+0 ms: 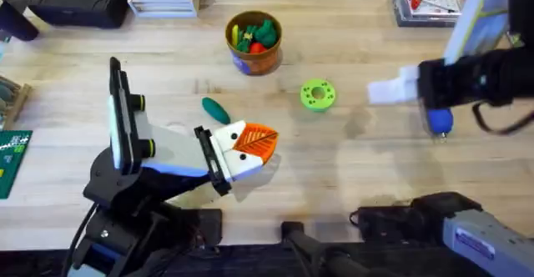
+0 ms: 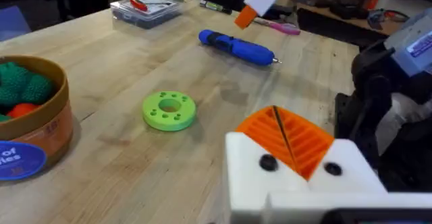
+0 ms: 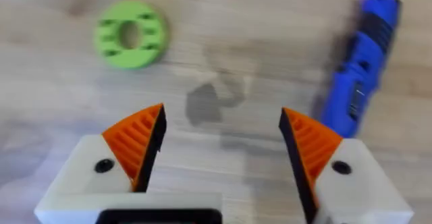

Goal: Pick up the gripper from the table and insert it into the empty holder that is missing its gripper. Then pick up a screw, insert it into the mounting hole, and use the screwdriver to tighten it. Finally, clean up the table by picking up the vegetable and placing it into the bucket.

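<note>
Two grippers work over the table (image 1: 350,185). Low and left of centre in the overhead frame, the left gripper (image 1: 250,143) has its orange pads pressed together, clenched on nothing I can make out. At the right edge, the right gripper (image 3: 219,150) hangs released, fingers wide apart, just beside the blue screwdriver (image 1: 440,121). Between the two lies a green disc (image 1: 317,94). What seems to be the vegetable (image 1: 215,108) lies near the left gripper, below the bucket (image 1: 254,42) at upper centre.
</note>
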You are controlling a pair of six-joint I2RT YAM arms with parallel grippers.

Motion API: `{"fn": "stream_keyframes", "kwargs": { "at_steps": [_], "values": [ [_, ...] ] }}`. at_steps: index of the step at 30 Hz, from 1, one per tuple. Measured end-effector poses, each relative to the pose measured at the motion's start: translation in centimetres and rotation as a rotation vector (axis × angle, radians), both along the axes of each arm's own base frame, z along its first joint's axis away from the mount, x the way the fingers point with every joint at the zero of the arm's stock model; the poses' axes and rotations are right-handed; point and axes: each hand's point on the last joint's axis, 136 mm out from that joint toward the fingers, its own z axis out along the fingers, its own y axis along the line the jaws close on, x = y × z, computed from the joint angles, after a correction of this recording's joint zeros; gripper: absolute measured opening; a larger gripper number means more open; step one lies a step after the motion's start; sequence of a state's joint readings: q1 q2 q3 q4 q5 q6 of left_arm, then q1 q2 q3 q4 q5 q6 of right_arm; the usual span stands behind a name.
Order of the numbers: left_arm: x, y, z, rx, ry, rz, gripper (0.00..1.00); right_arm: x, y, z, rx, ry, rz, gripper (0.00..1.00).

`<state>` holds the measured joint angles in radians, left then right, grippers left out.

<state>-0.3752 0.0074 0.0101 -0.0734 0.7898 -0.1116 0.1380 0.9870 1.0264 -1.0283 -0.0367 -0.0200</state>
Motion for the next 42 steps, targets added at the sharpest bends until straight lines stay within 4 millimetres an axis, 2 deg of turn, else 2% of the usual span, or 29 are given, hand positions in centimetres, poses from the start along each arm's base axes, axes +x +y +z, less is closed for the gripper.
{"fn": "stream_keyframes", "kwargs": {
  "at_steps": [7, 12, 15, 19, 20, 21, 29, 42],
  "values": [
    [0.0, 0.0, 0.0, 0.000, 0.000, 0.000, 0.005, 3.0, -10.9, -4.0, -0.079, 0.122, -0.286, 0.994],
    [0.0, 0.0, 0.0, 0.000, 0.000, 0.000, 0.005, 5.3, -16.4, -5.4, -0.120, 0.075, -0.378, 0.994],
    [0.0, 0.0, 0.0, 0.000, 0.000, 0.000, 0.005, 6.3, -18.2, -5.9, -0.148, 0.056, -0.376, 0.994],
    [0.0, 0.0, 0.0, 0.000, 0.000, 0.000, 0.017, 6.7, -19.1, -7.6, -0.182, 0.099, -0.297, 0.994],
    [0.0, 0.0, 0.0, 0.000, 0.000, 0.000, 0.018, 7.0, -19.3, -9.6, -0.189, 0.147, -0.239, 0.994],
    [0.0, 0.0, 0.0, 0.000, 0.000, 0.000, 0.018, 7.2, -19.4, -10.4, -0.189, 0.161, -0.223, 0.994],
    [0.0, 0.0, 0.0, 0.000, 0.000, 0.000, 0.005, 9.0, -19.7, -14.7, -0.162, 0.195, -0.166, 0.994],
    [0.0, 0.0, 0.0, 0.000, 0.000, 0.000, 0.005, 10.3, -18.9, -15.0, -0.102, 0.150, -0.138, 0.994]
  ]
}}
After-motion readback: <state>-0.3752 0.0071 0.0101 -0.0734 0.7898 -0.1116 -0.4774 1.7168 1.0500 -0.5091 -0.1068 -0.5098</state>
